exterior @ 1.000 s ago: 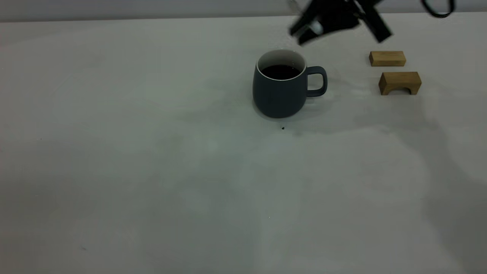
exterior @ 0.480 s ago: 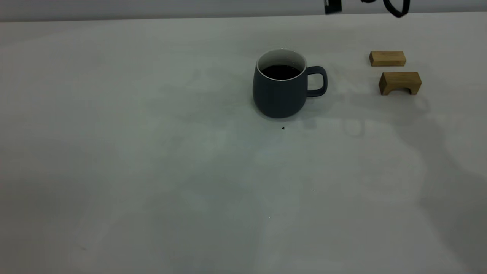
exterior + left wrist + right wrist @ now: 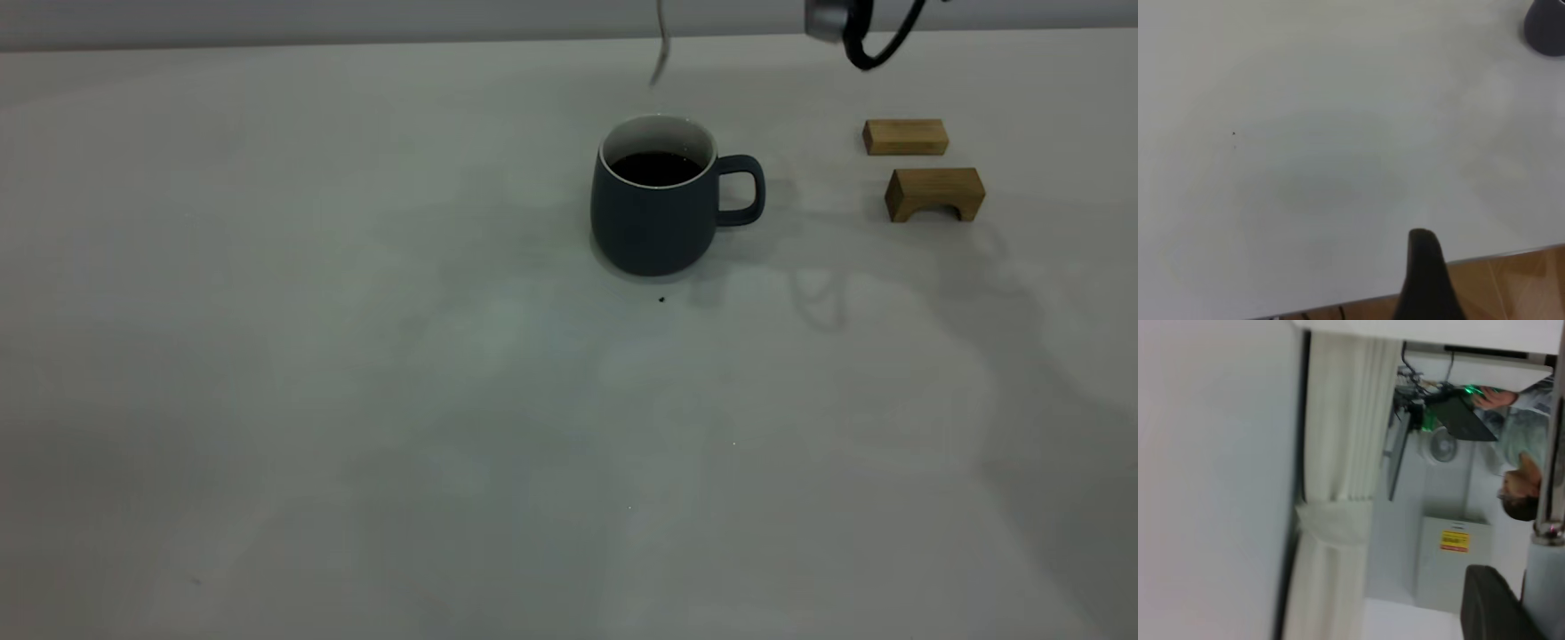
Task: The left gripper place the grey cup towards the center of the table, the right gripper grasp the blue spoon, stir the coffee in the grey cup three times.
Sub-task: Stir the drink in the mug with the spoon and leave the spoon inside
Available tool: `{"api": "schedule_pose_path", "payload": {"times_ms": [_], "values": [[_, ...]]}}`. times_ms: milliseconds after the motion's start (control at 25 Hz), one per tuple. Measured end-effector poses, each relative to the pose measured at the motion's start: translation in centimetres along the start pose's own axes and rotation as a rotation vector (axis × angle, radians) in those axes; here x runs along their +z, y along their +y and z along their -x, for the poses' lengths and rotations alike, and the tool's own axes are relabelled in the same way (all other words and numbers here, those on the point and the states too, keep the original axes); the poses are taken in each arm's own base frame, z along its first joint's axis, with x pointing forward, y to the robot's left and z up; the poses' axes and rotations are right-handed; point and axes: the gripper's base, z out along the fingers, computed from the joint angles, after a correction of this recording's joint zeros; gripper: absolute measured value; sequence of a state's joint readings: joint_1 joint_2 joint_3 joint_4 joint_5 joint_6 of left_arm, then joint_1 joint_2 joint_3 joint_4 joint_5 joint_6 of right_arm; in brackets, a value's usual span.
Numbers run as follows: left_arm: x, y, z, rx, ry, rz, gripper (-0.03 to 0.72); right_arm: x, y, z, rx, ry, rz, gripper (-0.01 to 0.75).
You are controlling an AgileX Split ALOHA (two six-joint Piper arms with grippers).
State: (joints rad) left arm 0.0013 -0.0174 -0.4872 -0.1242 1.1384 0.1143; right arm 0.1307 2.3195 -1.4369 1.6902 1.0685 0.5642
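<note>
Hanging above the cup: the blue spoon (image 3: 659,53), brought back into view, bowl down.
Right gripper: clamped on the spoon's handle (image 3: 1546,540).
Grey cup (image 3: 658,197): centred, coffee (image 3: 656,167) inside; stirring judged imminent.
Left gripper: withdrawn; closure cannot be told.

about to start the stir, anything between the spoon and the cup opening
Nothing visible. The blue spoon hangs above the grey cup, whose mouth is open over the coffee. The wooden blocks sit well aside.

- Grey cup (image 3: 655,213): squat slate-grey mug, white inside, upright on the surface (image 3: 356,373), handle toward the right arm's side.
- Coffee (image 3: 656,167): dark liquid inside the cup.
- Blue spoon (image 3: 661,49): metal neck hanging above the cup, apart from it.
</note>
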Motion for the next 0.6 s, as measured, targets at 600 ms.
{"api": "schedule_pose_path", "payload": {"times_ms": [600], "values": [[0.0, 0.0, 0.0, 0.0, 0.0, 0.001, 0.585, 0.5, -2.3, 9.3, 0.192, -0.004, -0.025, 0.105]]}}
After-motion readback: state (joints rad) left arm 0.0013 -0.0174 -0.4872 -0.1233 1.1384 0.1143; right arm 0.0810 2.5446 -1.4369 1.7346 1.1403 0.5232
